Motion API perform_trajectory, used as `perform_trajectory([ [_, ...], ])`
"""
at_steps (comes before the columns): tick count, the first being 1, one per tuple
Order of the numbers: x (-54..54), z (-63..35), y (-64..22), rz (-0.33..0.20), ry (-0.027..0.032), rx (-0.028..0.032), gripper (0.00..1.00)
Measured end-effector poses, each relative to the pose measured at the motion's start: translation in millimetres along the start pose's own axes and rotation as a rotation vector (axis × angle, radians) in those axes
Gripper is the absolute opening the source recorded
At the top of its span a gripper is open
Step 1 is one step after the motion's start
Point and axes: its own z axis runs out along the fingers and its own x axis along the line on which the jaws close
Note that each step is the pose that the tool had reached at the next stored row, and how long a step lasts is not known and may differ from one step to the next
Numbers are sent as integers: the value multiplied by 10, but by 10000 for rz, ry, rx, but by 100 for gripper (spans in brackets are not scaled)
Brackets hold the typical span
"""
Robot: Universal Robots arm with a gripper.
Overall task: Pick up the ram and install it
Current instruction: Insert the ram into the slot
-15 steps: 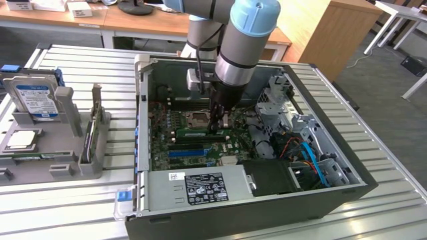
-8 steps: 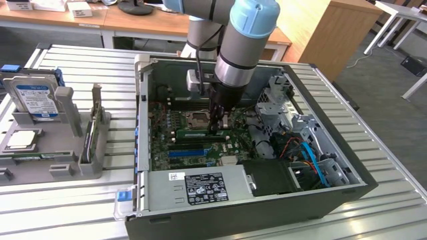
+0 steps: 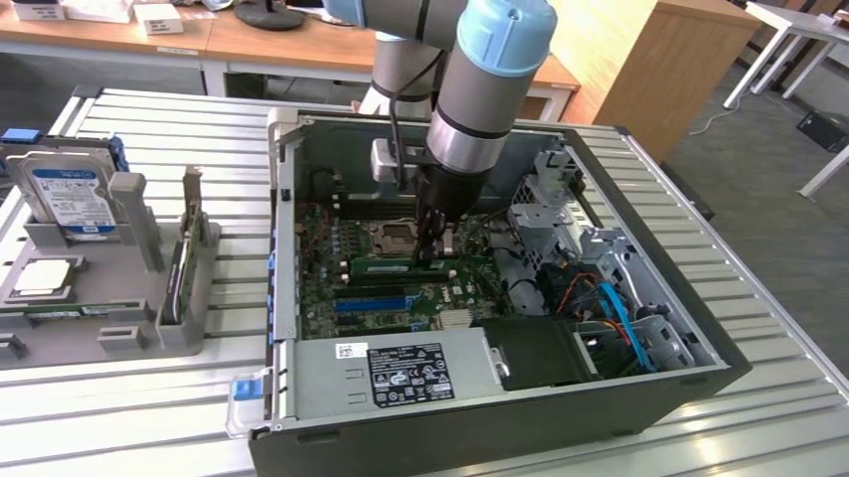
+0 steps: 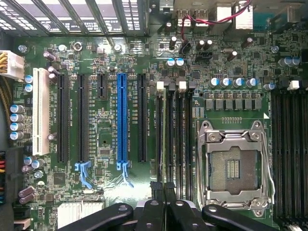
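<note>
The ram is a thin green stick standing on edge in the row of memory slots beside the CPU socket, inside the open computer case. My gripper reaches straight down onto its end nearer the exterior view's right. In the wrist view the ram runs edge-on along a slot between white clips, and my gripper is shut on it, dark fingertips pressed to either side. I cannot tell whether the stick is fully seated.
The CPU socket lies close on one side of the slots and a blue expansion slot on the other. Outside the case, a grey rack holds a hard drive and an upright card. The power supply fills the case's near end.
</note>
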Motion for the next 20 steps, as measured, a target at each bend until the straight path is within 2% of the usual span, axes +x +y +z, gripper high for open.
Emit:
perform_trajectory([
  [20,-7,25,5,-1,-2,1,12],
])
